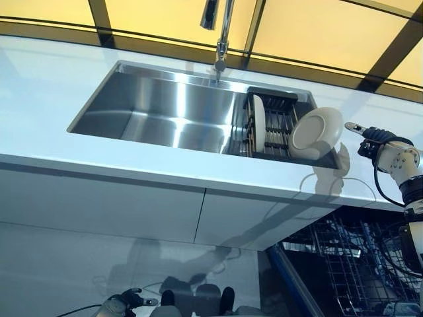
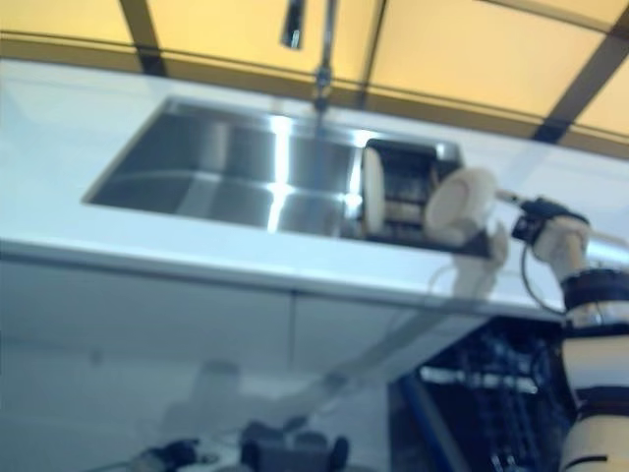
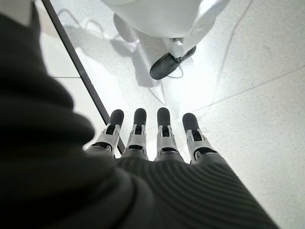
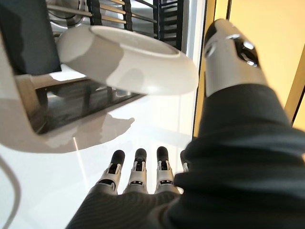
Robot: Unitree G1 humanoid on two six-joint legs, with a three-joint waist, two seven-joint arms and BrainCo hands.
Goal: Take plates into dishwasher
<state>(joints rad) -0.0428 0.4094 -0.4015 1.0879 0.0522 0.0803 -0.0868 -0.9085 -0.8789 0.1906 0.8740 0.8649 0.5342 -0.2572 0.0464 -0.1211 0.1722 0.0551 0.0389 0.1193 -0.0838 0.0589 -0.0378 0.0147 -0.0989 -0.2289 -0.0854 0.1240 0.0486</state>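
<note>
The plate (image 1: pixel 316 131) is creamy white and plain. Another white plate (image 1: pixel 259 123) stands in a black rack (image 1: pixel 277 125). The sink (image 1: pixel 165 109) is shiny silver. The worktop (image 1: pixel 39 86) is white. The wall (image 1: pixel 317 26) behind is yellow with dark stripes. The dishwasher basket (image 1: pixel 350 264) is dark wire.

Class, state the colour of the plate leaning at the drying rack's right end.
White or off-white plate, plain; clearest in the left eye view.
</note>
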